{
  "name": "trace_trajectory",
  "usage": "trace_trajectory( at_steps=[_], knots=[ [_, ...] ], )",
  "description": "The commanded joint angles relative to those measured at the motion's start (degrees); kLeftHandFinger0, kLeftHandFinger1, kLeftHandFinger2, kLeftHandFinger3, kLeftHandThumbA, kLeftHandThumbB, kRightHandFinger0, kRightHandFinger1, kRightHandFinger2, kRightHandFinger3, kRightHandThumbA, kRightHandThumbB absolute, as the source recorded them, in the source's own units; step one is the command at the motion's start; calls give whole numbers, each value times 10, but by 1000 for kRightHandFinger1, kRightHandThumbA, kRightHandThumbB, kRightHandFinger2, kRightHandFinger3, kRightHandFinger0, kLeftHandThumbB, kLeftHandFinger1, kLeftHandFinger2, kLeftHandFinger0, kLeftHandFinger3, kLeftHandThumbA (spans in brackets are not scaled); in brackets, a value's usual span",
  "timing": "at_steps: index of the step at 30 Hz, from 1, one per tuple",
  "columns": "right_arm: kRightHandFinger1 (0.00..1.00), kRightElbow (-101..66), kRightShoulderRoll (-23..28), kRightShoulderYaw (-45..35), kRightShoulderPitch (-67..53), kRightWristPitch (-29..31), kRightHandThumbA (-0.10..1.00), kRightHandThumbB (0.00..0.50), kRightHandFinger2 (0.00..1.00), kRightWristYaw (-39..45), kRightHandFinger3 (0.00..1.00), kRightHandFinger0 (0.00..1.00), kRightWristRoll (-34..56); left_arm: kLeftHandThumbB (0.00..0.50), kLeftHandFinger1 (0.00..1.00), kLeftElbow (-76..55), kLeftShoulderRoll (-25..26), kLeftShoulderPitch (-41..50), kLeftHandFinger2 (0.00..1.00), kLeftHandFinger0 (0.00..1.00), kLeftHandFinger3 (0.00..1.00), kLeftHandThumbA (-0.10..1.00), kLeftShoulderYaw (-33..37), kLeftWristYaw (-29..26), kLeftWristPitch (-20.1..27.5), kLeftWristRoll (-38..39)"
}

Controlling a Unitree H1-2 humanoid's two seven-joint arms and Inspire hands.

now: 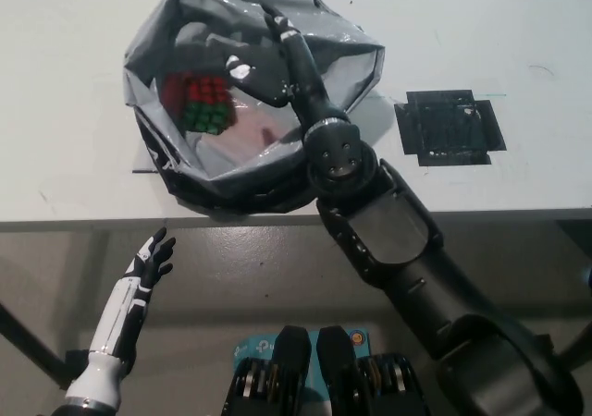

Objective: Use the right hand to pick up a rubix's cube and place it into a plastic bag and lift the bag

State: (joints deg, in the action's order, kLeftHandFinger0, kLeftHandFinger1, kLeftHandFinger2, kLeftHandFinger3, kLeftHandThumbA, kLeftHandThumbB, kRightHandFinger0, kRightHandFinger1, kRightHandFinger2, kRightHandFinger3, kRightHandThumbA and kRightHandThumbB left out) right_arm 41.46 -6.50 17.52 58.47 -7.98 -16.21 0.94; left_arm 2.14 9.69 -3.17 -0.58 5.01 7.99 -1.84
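Observation:
The grey plastic bag (342, 60) stands open on the white table (65, 83). The Rubik's cube (204, 103) lies inside it on the left, showing red and green faces. My black right hand (294, 60) reaches into the bag's mouth from the right, stretched toward the far rim, with its fingers apart and nothing in them. It is clear of the cube, which lies to its left. My white left hand (148, 263) rests open below the table's front edge at the lower left.
A black square patch (450, 126) is stuck on the table to the right of the bag. The table's front edge (518, 214) runs across the middle of the picture, with grey floor below it.

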Motion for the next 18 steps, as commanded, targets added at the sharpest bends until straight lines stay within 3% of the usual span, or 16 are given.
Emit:
trace_trajectory(
  at_steps=[1,3,4,12,16,18],
  knots=[
    [1000,-52,10,17,25,26,776,306,1000,49,1000,1000,-48,243,1000,-19,11,-7,1000,1000,1000,1000,2,9,6,0],
    [1000,-89,17,22,22,44,759,292,1000,55,1000,1000,-60,254,1000,-16,12,-8,1000,1000,1000,1000,2,9,9,-1],
    [1000,-112,19,25,23,50,788,320,1000,53,1000,1000,-70,255,1000,-13,12,-9,1000,1000,1000,1000,2,9,11,-3],
    [1000,-283,43,32,18,51,693,271,1000,60,1000,1000,-122,220,1000,-4,13,-8,1000,1000,1000,1000,3,11,23,-2],
    [1000,-334,76,32,23,48,622,295,1000,46,1000,1000,-182,183,1000,-11,13,-5,1000,1000,1000,1000,2,13,21,2],
    [1000,-339,92,25,23,20,610,334,1000,56,1000,1000,-190,172,1000,-13,14,-2,1000,1000,1000,1000,1,15,19,5]
  ],
)
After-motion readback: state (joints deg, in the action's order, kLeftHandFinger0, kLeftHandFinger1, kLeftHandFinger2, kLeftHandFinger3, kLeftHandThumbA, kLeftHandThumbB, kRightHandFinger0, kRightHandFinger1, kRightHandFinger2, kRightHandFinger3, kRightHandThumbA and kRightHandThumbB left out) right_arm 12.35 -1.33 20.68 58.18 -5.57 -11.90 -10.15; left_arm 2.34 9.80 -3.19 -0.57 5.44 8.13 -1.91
